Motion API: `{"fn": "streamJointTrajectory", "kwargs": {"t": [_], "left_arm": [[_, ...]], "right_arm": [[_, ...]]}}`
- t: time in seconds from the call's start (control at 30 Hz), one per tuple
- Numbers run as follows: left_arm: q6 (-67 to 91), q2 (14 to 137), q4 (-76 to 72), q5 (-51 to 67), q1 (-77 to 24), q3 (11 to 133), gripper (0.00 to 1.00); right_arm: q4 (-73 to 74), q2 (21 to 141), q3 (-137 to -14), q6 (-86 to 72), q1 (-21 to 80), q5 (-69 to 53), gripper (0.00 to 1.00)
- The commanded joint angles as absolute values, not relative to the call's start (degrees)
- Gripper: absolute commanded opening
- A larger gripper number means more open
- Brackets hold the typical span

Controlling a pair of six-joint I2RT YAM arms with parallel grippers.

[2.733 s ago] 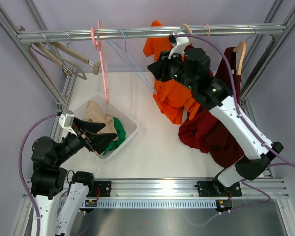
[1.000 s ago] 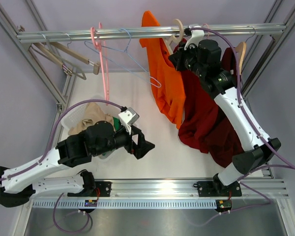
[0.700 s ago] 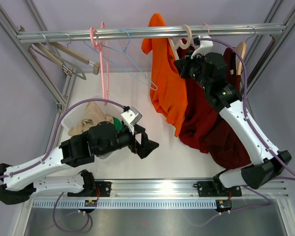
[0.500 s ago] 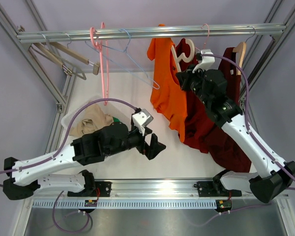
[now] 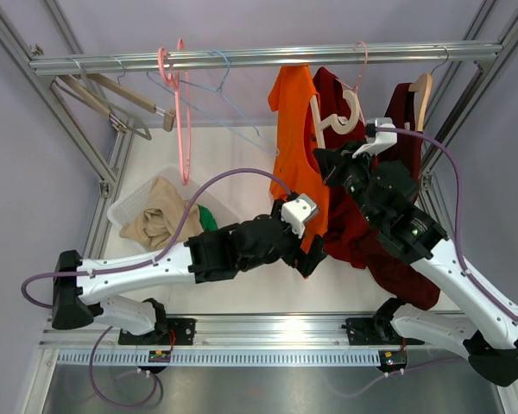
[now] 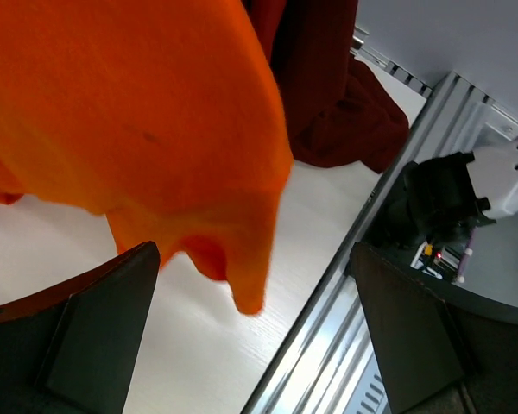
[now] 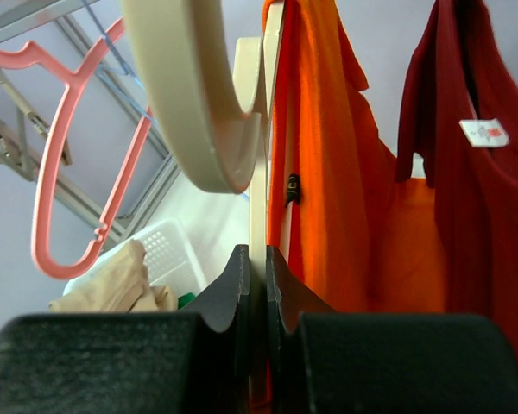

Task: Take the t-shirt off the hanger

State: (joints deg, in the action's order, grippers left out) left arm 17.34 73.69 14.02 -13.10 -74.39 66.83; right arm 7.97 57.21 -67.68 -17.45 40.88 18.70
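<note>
Top external: right end effector clamps hanger; left end effector (released) beneath t-shirt.

Along the table's far edge, a metal rail carrying a pink hanger, a blue wire hanger and wooden hangers. Near the left edge, a white basket holding beige cloth and something green, perhaps clothing. Toward the right edge, a dark red garment.
</note>
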Motion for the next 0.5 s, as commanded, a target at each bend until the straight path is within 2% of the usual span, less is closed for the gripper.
{"fn": "streamJointTrajectory", "kwargs": {"t": [0.0,0.07,0.1,0.13,0.17,0.2,0.23,0.47], "left_arm": [[16.26,76.81,7.47,-20.90,-74.97,71.36,0.96],[15.65,78.48,6.42,-22.93,-75.23,71.63,0.90],[15.47,78.75,5.46,-23.03,-75.23,71.72,0.57],[15.47,79.36,5.45,-22.94,-75.41,71.98,0.38],[15.47,79.45,5.45,-22.94,-75.67,72.07,0.24],[15.38,79.54,5.45,-22.77,-76.37,72.16,0.04],[14.95,79.54,5.36,-22.50,-76.90,72.16,0.00],[15.20,76.04,5.54,-21.53,-86.65,65.05,0.00]], "right_arm": [[2.28,54.06,-68.03,-20.04,43.06,22.24,0.00],[3.07,53.27,-68.03,-19.95,43.68,22.15,0.00],[3.34,52.30,-67.94,-19.95,43.94,22.24,0.00],[3.43,51.77,-67.77,-19.78,43.95,22.24,0.00],[3.78,50.64,-67.76,-19.60,43.95,22.32,0.00],[3.95,50.19,-67.85,-19.16,43.95,22.59,0.00],[4.22,49.66,-67.94,-18.99,43.95,22.67,0.00],[1.23,48.25,-68.38,-16.26,43.95,27.15,0.00]]}}
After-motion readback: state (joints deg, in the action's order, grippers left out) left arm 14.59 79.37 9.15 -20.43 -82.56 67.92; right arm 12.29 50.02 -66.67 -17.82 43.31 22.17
